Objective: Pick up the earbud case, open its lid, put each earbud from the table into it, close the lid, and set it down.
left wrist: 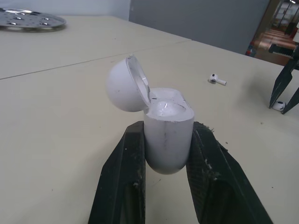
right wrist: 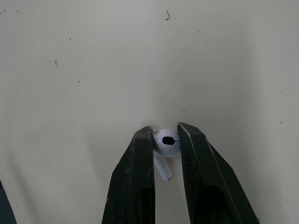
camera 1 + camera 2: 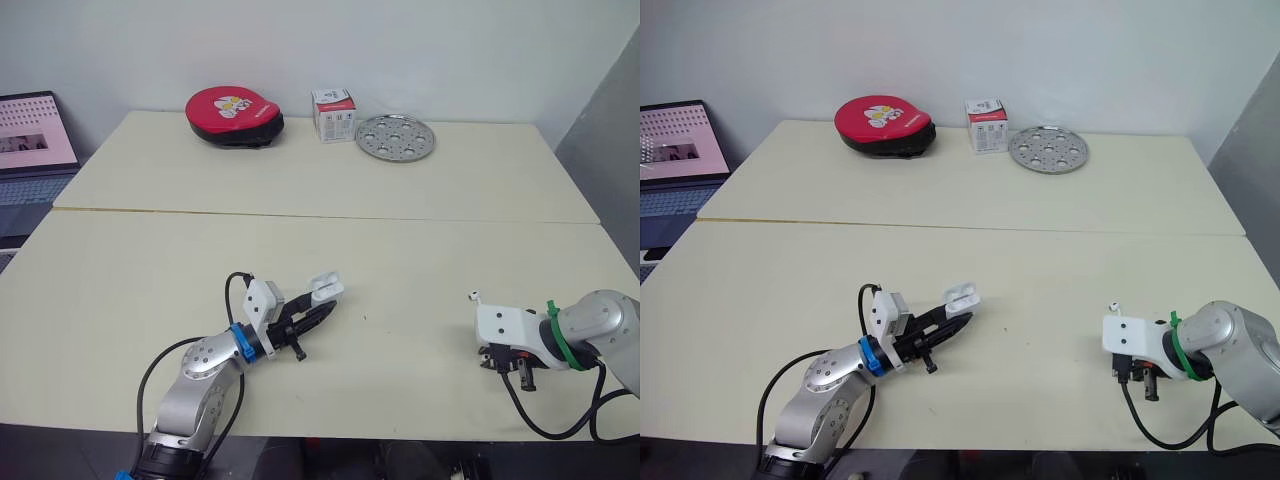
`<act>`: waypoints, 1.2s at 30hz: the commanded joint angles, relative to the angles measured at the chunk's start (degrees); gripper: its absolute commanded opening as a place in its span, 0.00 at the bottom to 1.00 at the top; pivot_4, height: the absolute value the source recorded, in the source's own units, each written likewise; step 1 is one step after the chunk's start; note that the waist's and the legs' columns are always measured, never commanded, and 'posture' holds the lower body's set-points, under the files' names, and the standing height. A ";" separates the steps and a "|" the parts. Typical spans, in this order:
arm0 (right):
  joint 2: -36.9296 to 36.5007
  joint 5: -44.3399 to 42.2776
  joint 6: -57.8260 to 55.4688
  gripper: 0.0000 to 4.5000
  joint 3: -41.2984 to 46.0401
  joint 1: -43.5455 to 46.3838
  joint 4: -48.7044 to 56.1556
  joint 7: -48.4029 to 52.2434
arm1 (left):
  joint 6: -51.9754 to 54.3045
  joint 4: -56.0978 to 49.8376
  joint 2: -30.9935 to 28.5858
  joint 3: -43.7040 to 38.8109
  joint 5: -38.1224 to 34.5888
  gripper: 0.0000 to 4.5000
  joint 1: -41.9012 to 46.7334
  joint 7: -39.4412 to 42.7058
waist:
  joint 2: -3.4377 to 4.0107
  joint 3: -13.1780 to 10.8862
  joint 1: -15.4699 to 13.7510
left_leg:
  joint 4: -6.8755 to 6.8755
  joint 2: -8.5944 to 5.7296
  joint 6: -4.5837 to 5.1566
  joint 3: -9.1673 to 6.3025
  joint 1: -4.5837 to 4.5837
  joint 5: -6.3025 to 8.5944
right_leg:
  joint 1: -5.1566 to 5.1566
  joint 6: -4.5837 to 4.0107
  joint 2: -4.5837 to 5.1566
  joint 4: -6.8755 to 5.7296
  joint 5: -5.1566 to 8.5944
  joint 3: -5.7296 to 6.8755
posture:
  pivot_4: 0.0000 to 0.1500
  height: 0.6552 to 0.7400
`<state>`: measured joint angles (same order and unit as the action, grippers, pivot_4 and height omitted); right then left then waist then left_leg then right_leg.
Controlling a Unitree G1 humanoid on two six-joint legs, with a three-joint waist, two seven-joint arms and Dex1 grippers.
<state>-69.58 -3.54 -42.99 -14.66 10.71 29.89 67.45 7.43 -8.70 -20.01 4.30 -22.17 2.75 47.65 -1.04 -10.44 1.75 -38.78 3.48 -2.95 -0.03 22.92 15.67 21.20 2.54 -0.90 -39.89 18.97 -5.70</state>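
While pinching the lid-open earbud case in the left end effector at the tabletop's near middle, nips one earbud in the right end effector; second earbud lying near. Print on the far box too small to read.

Two pale cream tables stand pushed together, their seam running across from 9 to 3 o'clock. On the far table, at about 11 o'clock, lies a round red pad with a cartoon print on top and a black rim below. Near it, at 12 o'clock, stands a small white box with red markings, and close beside that, at 1 o'clock, lies a flat round metal plate pierced with holes. Off the tables at 10 o'clock an open laptop shows a lit screen. A white wall stands behind, with a grey panel at 2 o'clock
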 commanded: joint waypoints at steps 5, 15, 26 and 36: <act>6.44 -9.36 -5.93 0.09 7.31 8.18 3.09 -1.24 | -1.59 -1.25 0.87 -0.02 -0.47 0.18 1.27 -0.07 | 0.00 -0.01 0.24 | 0.01 0.01 0.00 0.01 0.00 0.00 | 0.03 0.00 -0.01 -0.01 0.00 -0.02 | 1.00 1.00; 47.43 -27.12 -21.91 0.09 21.52 20.59 3.46 -25.31 | -3.30 -0.06 3.40 0.82 0.21 0.18 4.79 -0.93 | -0.12 -0.07 -0.28 | 0.04 0.01 -0.01 -0.20 0.29 0.00 | 0.20 -0.01 -0.03 0.00 -0.01 0.19 | 1.00 1.00; 62.93 -27.31 -11.74 0.09 15.97 14.10 2.24 -38.04 | -4.12 0.01 5.00 1.02 0.51 0.18 6.96 -1.91 | -0.09 -0.06 0.15 | 0.01 0.01 -0.01 -0.28 0.41 -0.01 | 0.35 -0.01 -0.05 -0.11 -0.01 0.23 | 1.00 1.00; 62.68 -27.41 -5.56 0.09 11.70 10.52 0.84 -39.75 | -3.90 -0.43 5.60 1.23 0.36 0.18 7.45 -2.68 | -0.09 -0.06 0.14 | 0.01 0.01 -0.02 -0.26 0.42 -0.01 | 0.37 -0.01 -0.04 -0.10 -0.01 0.21 | 1.00 1.00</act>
<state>-6.76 -30.14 -50.13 -2.63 21.08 29.48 28.04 4.57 -7.78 -14.91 5.39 -21.58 9.44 45.44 -1.14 -10.50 1.89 -38.77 3.49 -2.96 -0.29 23.34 15.66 21.57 2.53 -0.94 -39.99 18.95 -5.50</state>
